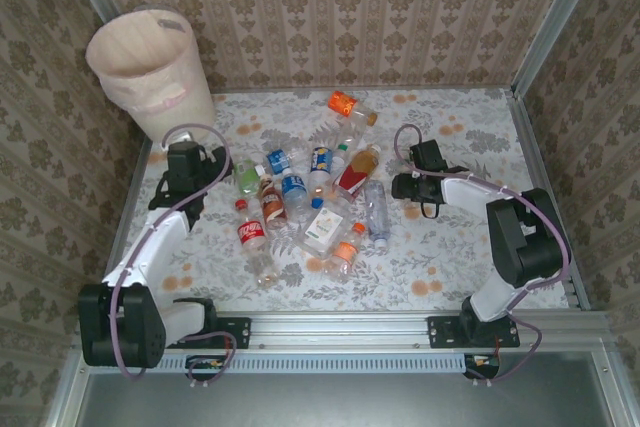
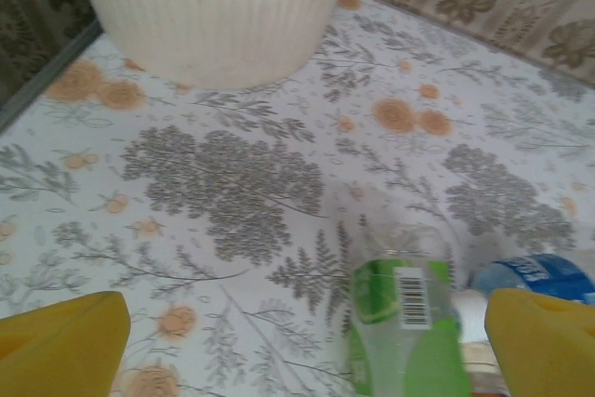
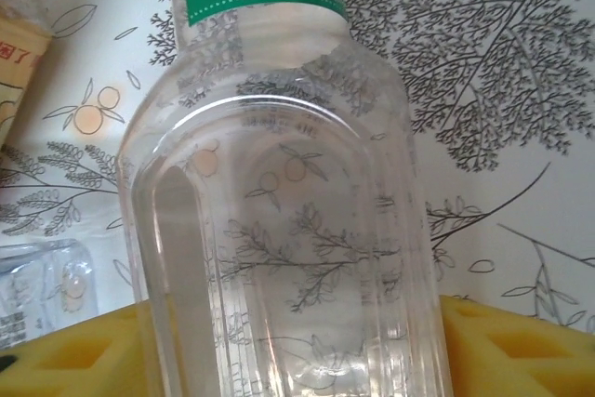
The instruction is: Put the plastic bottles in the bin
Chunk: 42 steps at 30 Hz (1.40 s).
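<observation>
**A:** Patterned walls all round and a flower-print table (image 1: 450, 257), with the bin (image 1: 190, 97) in the far left corner. The bottles (image 1: 295, 192) lie heaped mid-table, well apart from it. What's the right gripper (image 1: 398, 185) doing?

**B:** It has a clear bottle (image 3: 279, 183) between its pads (image 3: 74, 350), and both pads sit right against its sides. I can't tell whether it's properly clamped.

**A:** What worries you there?

**B:** The wall is slick and thin, and the hold seems low on the body, away from the label. The long end could swing, or the bottle could squirt out. A harder squeeze might buckle it. The bin is also on the other arm's side, so it's a long carry over the heap and towards the left arm. I'd guess a clash or a drop there.

**A:** And the left gripper (image 2: 302, 341)?

**B:** It's spread wide and holding nothing, well above the table near the bin. A green bottle (image 2: 404, 323) lies below its pads, closer to the right one, with a blue bottle (image 2: 535, 276) just beside that. Pinching here would just close on air, well above both.

**A:** Any risk to the bin?

**B:** It looks light, so a bump from that arm could shift or tip it.
</observation>
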Each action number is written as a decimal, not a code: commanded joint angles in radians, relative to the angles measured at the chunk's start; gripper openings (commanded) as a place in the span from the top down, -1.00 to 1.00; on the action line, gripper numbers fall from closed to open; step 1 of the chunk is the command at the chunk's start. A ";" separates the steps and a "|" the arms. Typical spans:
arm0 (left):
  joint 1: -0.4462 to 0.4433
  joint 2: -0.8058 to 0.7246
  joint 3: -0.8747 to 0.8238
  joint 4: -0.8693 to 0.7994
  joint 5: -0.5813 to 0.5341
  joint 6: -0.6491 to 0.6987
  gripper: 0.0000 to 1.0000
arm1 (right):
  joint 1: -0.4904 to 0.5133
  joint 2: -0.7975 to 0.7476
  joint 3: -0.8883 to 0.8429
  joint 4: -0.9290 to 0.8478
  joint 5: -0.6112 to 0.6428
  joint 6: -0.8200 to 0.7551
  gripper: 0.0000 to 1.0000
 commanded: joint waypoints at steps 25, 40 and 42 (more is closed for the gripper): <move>-0.498 0.386 0.392 0.265 0.607 -0.308 -1.00 | 0.222 -0.365 -0.118 0.529 -0.261 -0.140 0.04; -0.569 0.428 0.449 0.175 0.539 -0.271 -0.95 | 0.273 -0.288 -0.036 0.573 -0.287 -0.179 -0.02; -0.570 0.435 0.454 0.171 0.541 -0.269 -0.85 | 0.274 -0.281 -0.026 0.578 -0.311 -0.174 -0.02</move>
